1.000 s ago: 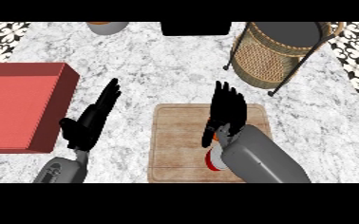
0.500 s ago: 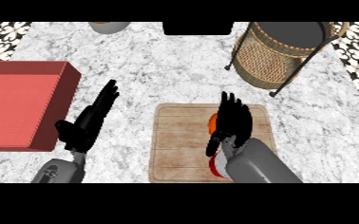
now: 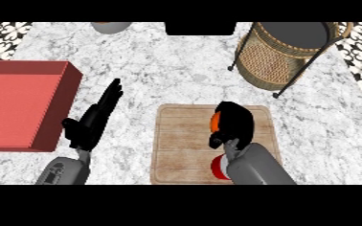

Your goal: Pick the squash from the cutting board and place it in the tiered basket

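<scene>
Squash (image 3: 214, 121): over cutting board's (image 3: 176, 143) right side, right hand (image 3: 233, 124) curled round it; left hand (image 3: 92, 122) straight-fingered, counter's (image 3: 176, 67) left.

Grey-veined marble counter (image 3: 176, 72), seen from above.
A wooden cutting board (image 3: 180, 139) lies flat on it; a red box (image 3: 28, 100) sits well to the board's left, a wicker tiered basket (image 3: 272, 60) stands behind it to the right, and a grey bowl (image 3: 109, 27) and a black object (image 3: 200, 28) sit far behind it.
</scene>
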